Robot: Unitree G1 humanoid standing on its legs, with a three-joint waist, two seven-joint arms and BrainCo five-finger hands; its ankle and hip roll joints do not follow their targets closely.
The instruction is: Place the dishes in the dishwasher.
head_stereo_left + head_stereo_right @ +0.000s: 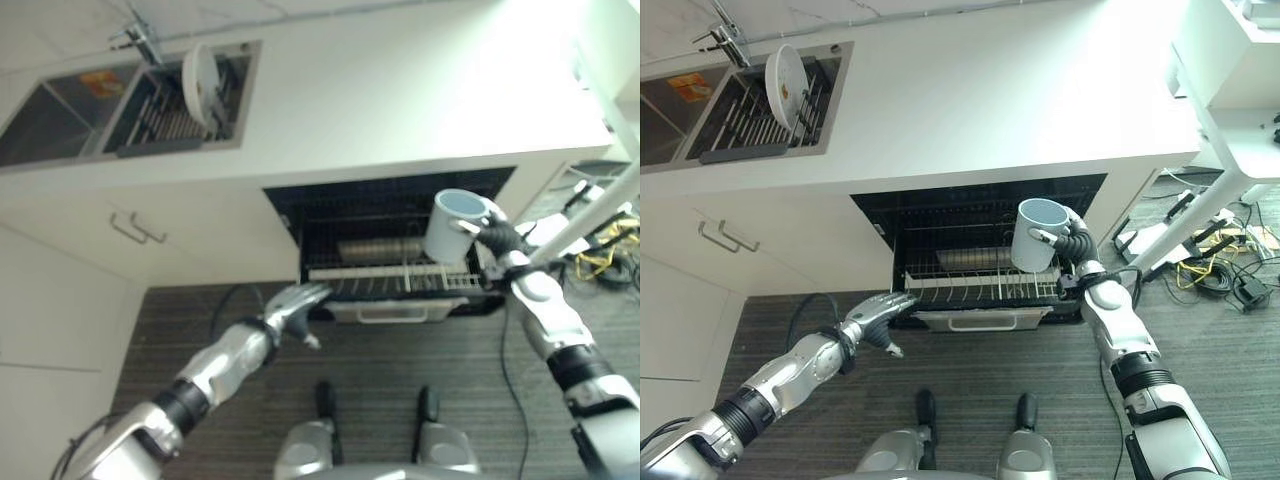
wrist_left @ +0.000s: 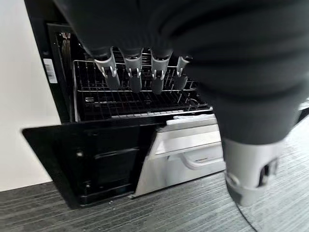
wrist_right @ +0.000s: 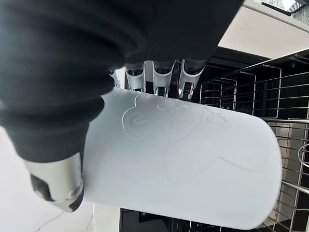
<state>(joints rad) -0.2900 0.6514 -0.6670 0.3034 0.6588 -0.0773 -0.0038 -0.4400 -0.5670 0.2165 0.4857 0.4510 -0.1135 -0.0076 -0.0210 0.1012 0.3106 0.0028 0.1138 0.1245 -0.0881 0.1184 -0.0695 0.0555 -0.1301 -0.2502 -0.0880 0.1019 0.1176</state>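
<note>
Dishwasher [image 1: 980, 250]: standing open under the white counter [image 1: 1020, 100], its wire rack [image 1: 980, 285] pulled out over the lowered door [image 1: 980, 318]. A grey, ribbed, cylinder-like item [image 1: 975, 258] is lying in the rack; what it is cannot be told.

Sink [image 1: 750, 105]: sitting recessed in the counter, holding a dark slatted drainer [image 1: 745, 125] with one white plate [image 1: 787, 72] standing on edge in it.

Mug [image 1: 1038, 235]: pale blue-white, smooth-walled, with a faint embossed outline on its side, mouth tilting upward. It is hanging in the air above the rack's right end.

Right hand [image 1: 1072, 240]: curling its fingers [image 3: 164, 79] round the mug and gripping it.

Left hand [image 1: 878, 312]: hovering by the door's left corner, fingers [image 2: 133, 72] relaxed and holding nothing.
</note>
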